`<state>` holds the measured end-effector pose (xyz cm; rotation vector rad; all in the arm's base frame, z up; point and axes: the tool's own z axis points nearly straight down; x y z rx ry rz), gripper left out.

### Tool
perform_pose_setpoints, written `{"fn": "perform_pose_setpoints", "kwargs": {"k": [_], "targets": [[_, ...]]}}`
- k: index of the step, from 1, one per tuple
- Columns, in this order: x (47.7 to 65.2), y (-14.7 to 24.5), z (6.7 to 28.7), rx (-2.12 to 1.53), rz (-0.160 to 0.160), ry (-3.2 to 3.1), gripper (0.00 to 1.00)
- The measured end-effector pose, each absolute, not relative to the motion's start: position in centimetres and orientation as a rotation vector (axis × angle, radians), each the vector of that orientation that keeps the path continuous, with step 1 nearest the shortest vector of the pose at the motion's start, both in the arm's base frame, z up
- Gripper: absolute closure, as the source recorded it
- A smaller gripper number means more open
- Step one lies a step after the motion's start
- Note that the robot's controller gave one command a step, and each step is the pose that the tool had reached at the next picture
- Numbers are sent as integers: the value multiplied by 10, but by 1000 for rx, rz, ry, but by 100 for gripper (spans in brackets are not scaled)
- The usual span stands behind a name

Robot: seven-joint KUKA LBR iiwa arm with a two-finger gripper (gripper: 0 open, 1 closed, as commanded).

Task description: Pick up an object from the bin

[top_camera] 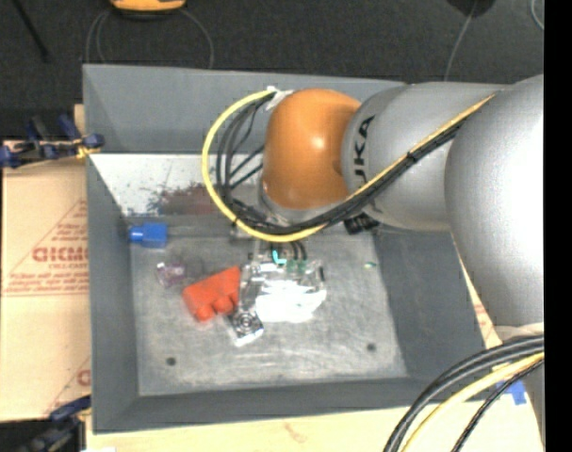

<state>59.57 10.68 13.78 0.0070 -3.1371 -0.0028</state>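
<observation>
Gripper (pixel 253 298) hangs low over the middle of the bin (pixel 111 328), between a red blocky piece (pixel 212 295) toward the left edge and a white crumpled thing (pixel 293 302) toward the right; clenched or released, I cannot tell. A blue block (pixel 148 234) lies near the far left corner

The hand (pixel 256 290) stands mid-bin (pixel 314 358), a plastic piece (pixel 210 295) just left, a crumpled wad (pixel 295 302) just right.
</observation>
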Motion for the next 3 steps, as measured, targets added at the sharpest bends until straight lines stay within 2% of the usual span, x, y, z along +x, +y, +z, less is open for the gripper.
{"fn": "perform_pose_setpoints", "kwargs": {"k": [1,2,3], "targets": [[586,111,79,96,0,-3148,0],[587,112,81,93,-6,-3156,100],[580,103,214,293,2,-3140,100]]}}
